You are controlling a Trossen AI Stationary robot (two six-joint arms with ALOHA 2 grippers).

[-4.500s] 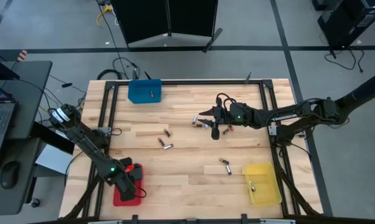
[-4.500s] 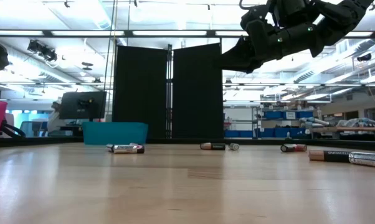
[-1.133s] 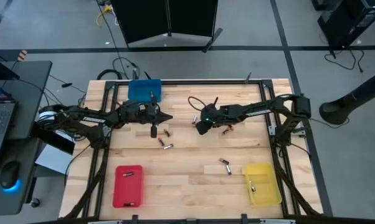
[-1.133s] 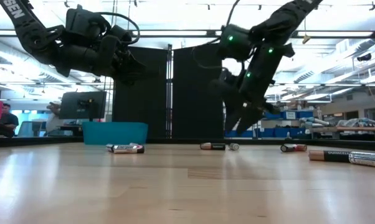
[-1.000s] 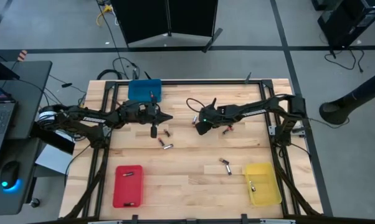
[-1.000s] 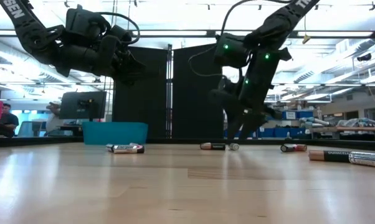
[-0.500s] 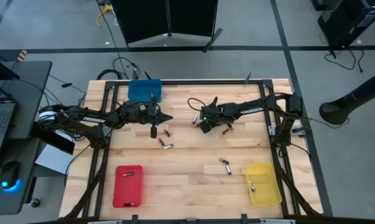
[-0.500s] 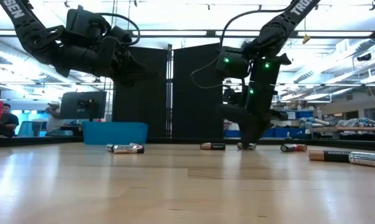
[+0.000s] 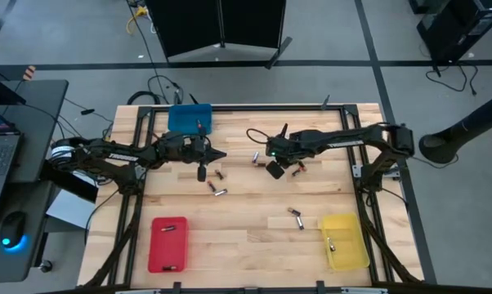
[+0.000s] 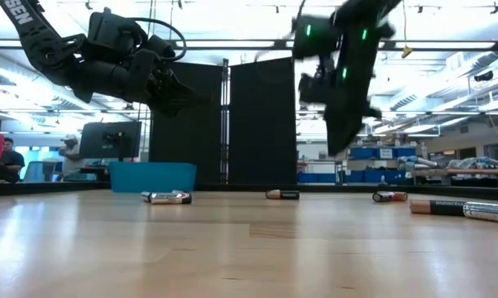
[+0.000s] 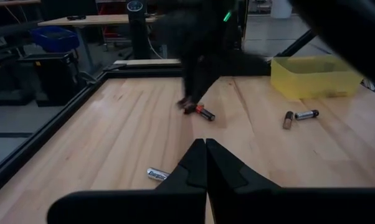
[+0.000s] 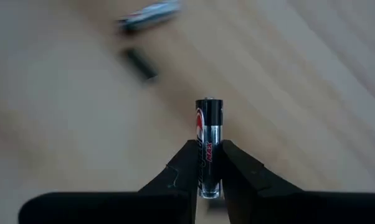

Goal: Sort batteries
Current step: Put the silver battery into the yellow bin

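We have our right gripper (image 12: 207, 163) clamped on a slim black-and-silver cylindrical battery with a red mark (image 12: 208, 132), which stands out from between the two dark fingers, and in the low view that gripper (image 10: 338, 142) hangs well clear of the pale wooden tabletop (image 9: 246, 208), above its middle toward the far side. We judge this the carry step of the sort: the cell is picked and not yet delivered. Our left gripper (image 9: 202, 171) waits with its fingers pressed together and empty, just in front of the blue rectangular tray (image 9: 189, 119). Other small loose batteries (image 9: 220, 192) lie scattered on the wood, and the red tray (image 9: 154, 245) and yellow tray (image 9: 349, 249) sit at the near edge. Next we need to decide which tray suits this cell's size, swing the right arm over it, lower, and release inside the rim rather than on the wood.
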